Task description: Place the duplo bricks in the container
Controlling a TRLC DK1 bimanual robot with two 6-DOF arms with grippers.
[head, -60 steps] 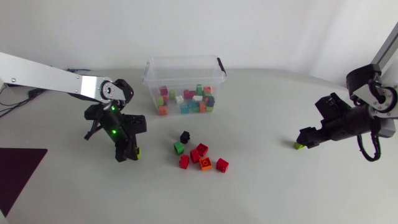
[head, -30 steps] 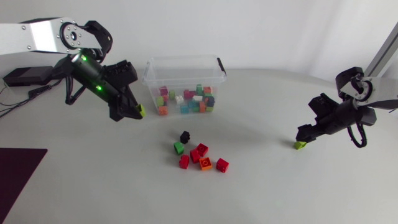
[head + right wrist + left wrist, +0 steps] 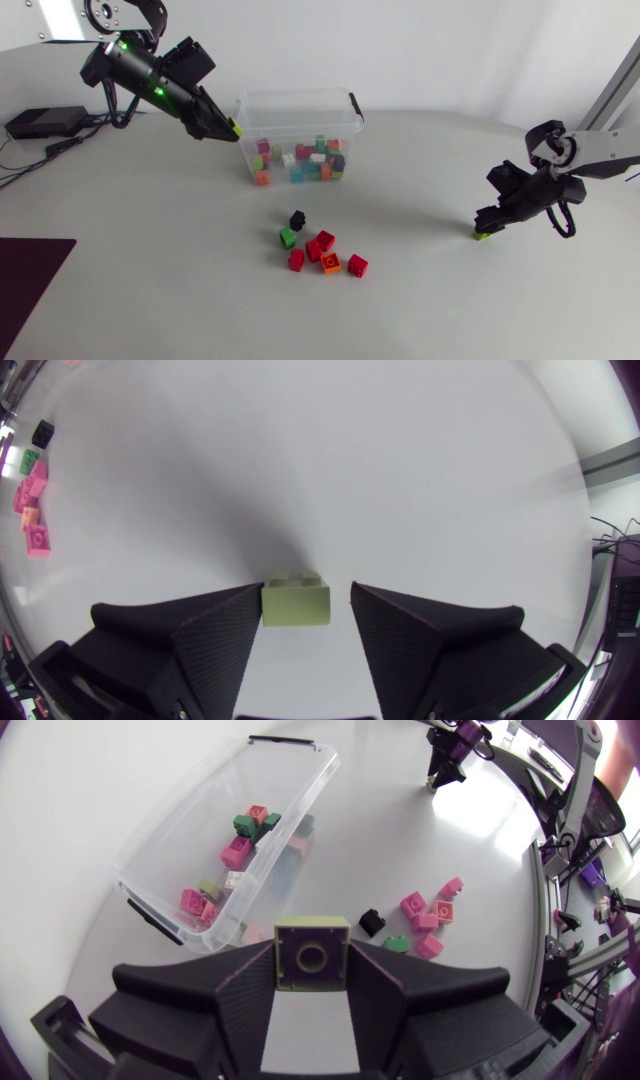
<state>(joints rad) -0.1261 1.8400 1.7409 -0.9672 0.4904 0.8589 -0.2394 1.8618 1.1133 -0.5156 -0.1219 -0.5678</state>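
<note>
My left gripper (image 3: 226,128) hangs in the air by the left end of the clear container (image 3: 292,95), shut on a yellow-green brick (image 3: 312,953) seen end-on between its fingers. The container (image 3: 185,805) holds several coloured bricks. In front of it, on the table, lies a loose cluster: a black brick (image 3: 297,219), a green one (image 3: 288,237), several red ones (image 3: 325,241) and an orange one (image 3: 330,263). At the far right my right gripper (image 3: 487,226) is down at the table, open around a lime brick (image 3: 296,601). One finger touches that brick and a gap shows at the other.
A dark mat (image 3: 30,275) covers the front left corner. A black box with cables (image 3: 45,122) sits at the back left. Bare table lies between the brick cluster and my right gripper.
My left arm lifted the yellow-green brick off the table and carried it back to the container's left end. My right gripper swung onto the lime brick and its fingers narrowed.
</note>
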